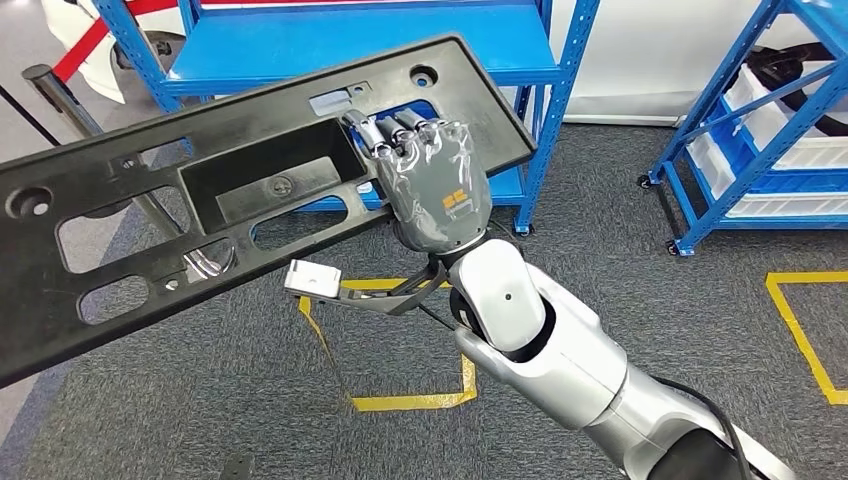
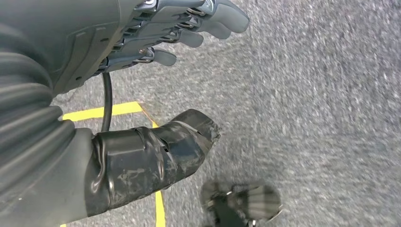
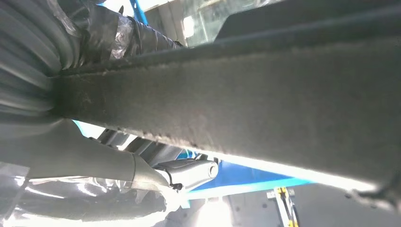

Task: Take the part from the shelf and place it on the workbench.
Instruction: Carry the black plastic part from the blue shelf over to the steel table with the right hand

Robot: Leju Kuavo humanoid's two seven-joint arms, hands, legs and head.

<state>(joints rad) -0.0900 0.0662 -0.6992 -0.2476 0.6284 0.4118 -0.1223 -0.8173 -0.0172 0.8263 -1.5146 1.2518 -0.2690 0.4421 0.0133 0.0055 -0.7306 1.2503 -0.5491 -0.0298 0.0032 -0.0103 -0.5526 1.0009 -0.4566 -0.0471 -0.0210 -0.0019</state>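
Your right hand (image 1: 436, 185) is raised at chest height, fingers hooked over the edge of a cutout in the black part (image 1: 230, 190), gripping it; part is held tilted in the air before the blue shelf (image 1: 350, 45); your left hand (image 2: 156, 33) hangs over grey carpet (image 2: 321, 104), fingers apart, holding nothing.

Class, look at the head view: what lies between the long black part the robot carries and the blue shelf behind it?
Nothing. In the head view the black part, held by the right hand, overlaps the blue shelf in the picture, and no object shows between them.
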